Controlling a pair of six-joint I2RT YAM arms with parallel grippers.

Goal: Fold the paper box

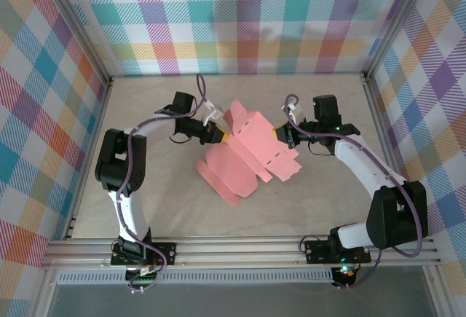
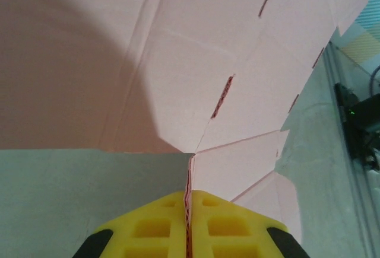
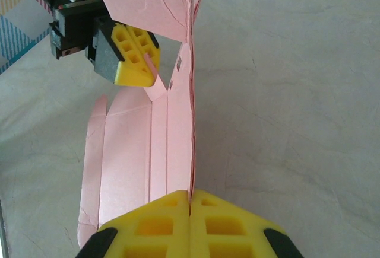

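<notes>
Plaid walls ring the beige table (image 1: pixel 145 208); the paper box (image 1: pixel 247 162) sits mid-table, partly raised. My left gripper (image 1: pixel 218 133) pinches its ten-o'clock edge, my right gripper (image 1: pixel 280 135) its two-o'clock edge, both shut tight on card. I'd crease slowly along the scores, avoiding tears; there's open room toward six o'clock.

A plaid wall (image 1: pixel 240 18) in pink, teal, orange and purple on white ran across the top of the frame. Matching side panels (image 1: pixel 36 113) closed the left and right edges. Bare aluminium posts (image 1: pixel 80 29) slanted down from the upper corners. The table (image 1: pixel 145 208) in the centre was pale beige with faint marbling, evenly lit, with soft shadows. Along the lower edge lay slotted aluminium rails (image 1: pixel 240 248), then a perforated strip (image 1: pixel 218 276) and a grey floor (image 1: pixel 291 299).
</notes>
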